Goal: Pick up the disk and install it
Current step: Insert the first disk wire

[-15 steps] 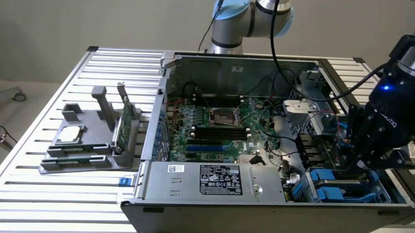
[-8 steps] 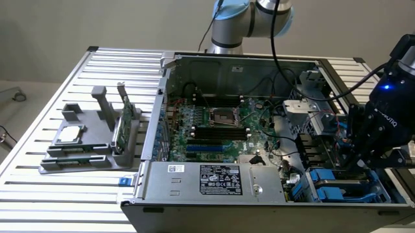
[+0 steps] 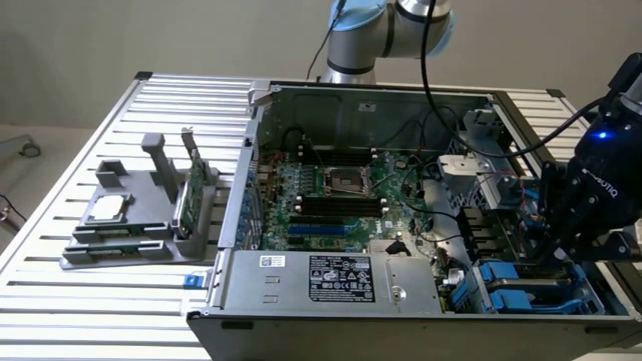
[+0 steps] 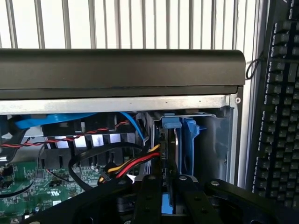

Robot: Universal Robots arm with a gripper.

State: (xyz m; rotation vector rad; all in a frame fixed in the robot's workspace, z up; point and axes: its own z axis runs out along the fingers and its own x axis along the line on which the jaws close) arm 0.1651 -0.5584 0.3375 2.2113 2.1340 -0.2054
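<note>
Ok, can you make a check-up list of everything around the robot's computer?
Surface: slatted metal table, holding an open computer case.
Job's things: disk in its blue frame, standing on edge at the case's drive bay.
Clutter: grey holder with a small chip and a green circuit card.
Grippers: gripper over the drive bay, fingers either side of the disk, seemingly gripping it.
Cables: red, yellow and black wires beside the bay.
Surroundings: black keyboard next to the case.

Exterior view looks down over the open computer case (image 3: 401,226); wrist view peers closely inside it.
</note>
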